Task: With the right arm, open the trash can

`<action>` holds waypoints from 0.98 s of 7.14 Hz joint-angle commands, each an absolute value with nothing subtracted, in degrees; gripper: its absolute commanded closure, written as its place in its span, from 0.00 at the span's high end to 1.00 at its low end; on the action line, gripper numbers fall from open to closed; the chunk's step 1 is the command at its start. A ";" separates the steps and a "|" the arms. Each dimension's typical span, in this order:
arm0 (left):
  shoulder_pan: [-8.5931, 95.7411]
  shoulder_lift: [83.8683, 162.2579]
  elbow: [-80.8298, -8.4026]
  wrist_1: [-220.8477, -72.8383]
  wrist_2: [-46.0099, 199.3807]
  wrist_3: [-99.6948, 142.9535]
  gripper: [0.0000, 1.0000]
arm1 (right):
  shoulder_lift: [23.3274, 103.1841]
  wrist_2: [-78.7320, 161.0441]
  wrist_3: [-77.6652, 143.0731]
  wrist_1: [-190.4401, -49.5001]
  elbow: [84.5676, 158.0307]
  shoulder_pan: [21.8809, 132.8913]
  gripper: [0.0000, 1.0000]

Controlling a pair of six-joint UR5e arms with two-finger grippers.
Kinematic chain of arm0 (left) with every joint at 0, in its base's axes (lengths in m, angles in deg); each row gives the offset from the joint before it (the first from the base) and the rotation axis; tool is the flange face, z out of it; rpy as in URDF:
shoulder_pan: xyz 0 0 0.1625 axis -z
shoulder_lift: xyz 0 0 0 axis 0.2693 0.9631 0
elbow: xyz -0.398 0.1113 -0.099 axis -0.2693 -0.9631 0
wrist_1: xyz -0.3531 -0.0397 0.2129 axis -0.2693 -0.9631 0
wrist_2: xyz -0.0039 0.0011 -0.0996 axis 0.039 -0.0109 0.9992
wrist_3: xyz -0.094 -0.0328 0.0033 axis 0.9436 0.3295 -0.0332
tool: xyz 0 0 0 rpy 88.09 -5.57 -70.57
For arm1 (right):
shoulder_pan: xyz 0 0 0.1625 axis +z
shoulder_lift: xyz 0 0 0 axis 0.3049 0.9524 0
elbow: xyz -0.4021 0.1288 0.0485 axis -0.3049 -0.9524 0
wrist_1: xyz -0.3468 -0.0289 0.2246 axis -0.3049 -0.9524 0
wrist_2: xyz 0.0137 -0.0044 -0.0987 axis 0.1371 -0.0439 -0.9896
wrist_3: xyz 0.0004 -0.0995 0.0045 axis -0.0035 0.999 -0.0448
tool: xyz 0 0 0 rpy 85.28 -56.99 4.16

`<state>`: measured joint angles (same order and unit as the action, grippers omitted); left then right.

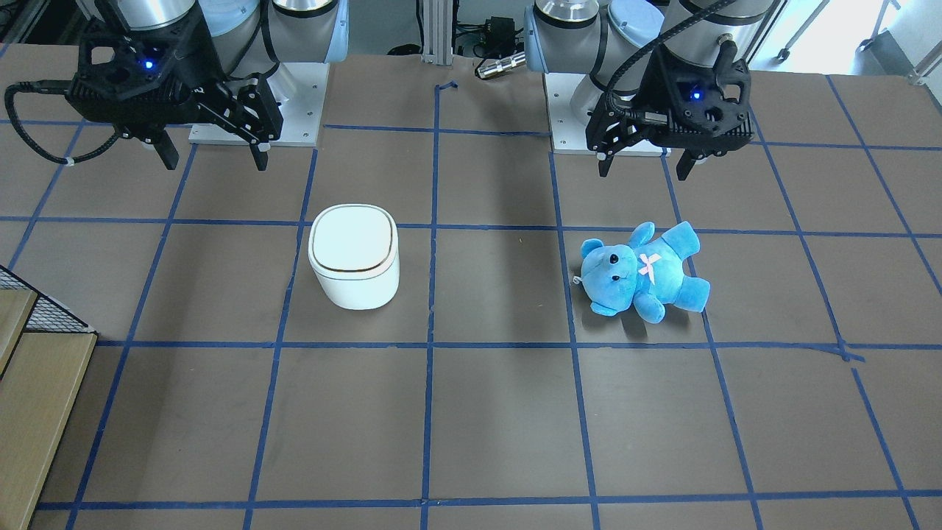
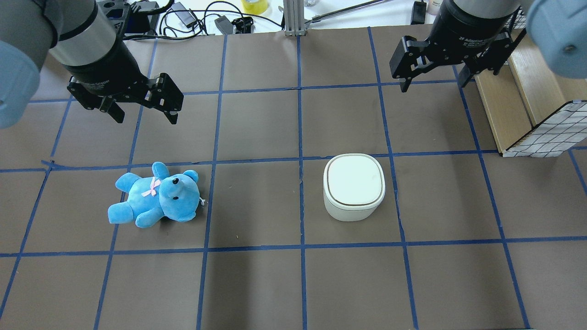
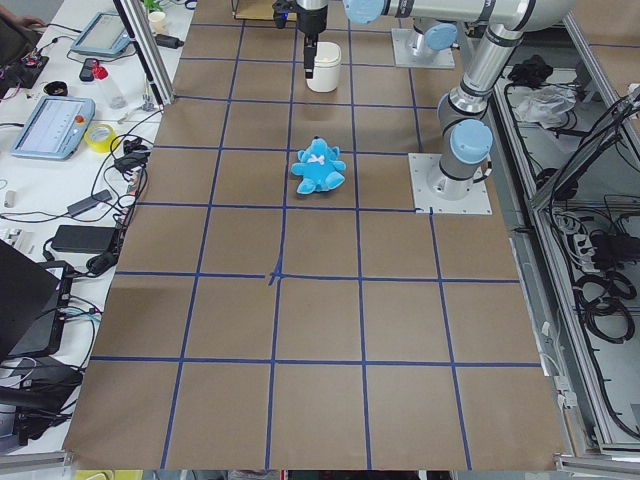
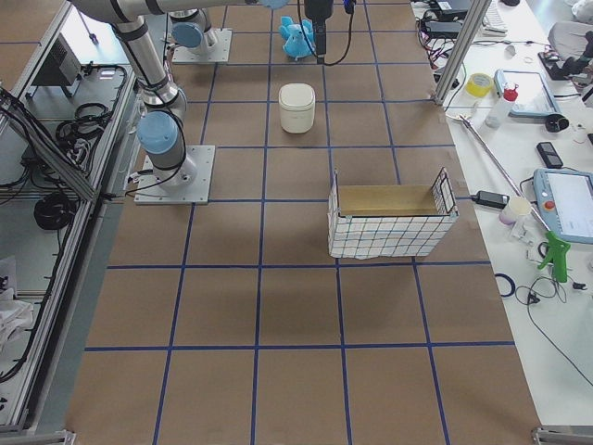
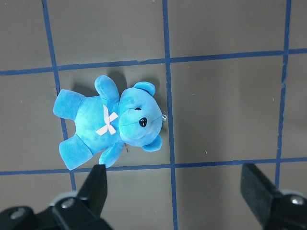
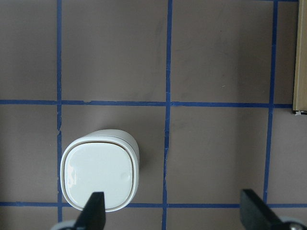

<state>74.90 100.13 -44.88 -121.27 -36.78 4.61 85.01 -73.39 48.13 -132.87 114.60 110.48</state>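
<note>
The white trash can point(image 1: 355, 254) stands on the brown table with its flat lid shut; it also shows in the overhead view point(image 2: 353, 185) and in the right wrist view point(image 6: 100, 177). My right gripper point(image 1: 215, 158) point(image 2: 433, 85) is open and empty. It hangs high above the table, apart from the can. In the right wrist view point(image 6: 172, 213) the can lies low and left, partly under one finger point(image 6: 93, 213). My left gripper point(image 1: 644, 171) is open and empty, high above the blue plush bear point(image 1: 644, 271), as the left wrist view point(image 5: 177, 191) shows.
The bear point(image 2: 156, 201) lies on its back about two tape squares from the can. A wire-mesh basket with a wooden box point(image 2: 545, 137) stands at the table's edge on my right side, and shows in the right side view point(image 4: 389, 218). Blue tape lines grid the table.
</note>
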 commanded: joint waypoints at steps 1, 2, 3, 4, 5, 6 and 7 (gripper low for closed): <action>74.91 100.13 -44.88 -121.27 -36.78 4.61 1.00 | 85.12 -73.80 48.06 -132.87 114.61 110.65 1.00; 74.91 100.13 -44.88 -121.27 -36.78 4.61 1.00 | 85.12 -73.71 47.98 -132.78 114.79 110.65 1.00; 74.91 100.13 -44.88 -121.27 -36.78 4.61 1.00 | 85.12 -73.62 48.06 -132.87 114.88 110.65 1.00; 74.91 100.13 -44.88 -121.27 -36.78 4.61 1.00 | 85.03 -73.45 48.06 -132.87 114.79 110.65 1.00; 74.91 100.13 -44.88 -121.27 -36.78 4.61 1.00 | 85.12 -72.93 48.15 -132.87 114.79 110.65 0.96; 74.91 100.13 -44.88 -121.27 -36.78 4.61 1.00 | 85.12 -72.83 48.15 -132.87 114.61 110.65 0.94; 74.91 100.13 -44.88 -121.18 -36.78 4.61 1.00 | 84.94 -72.83 48.06 -132.87 114.61 110.65 0.94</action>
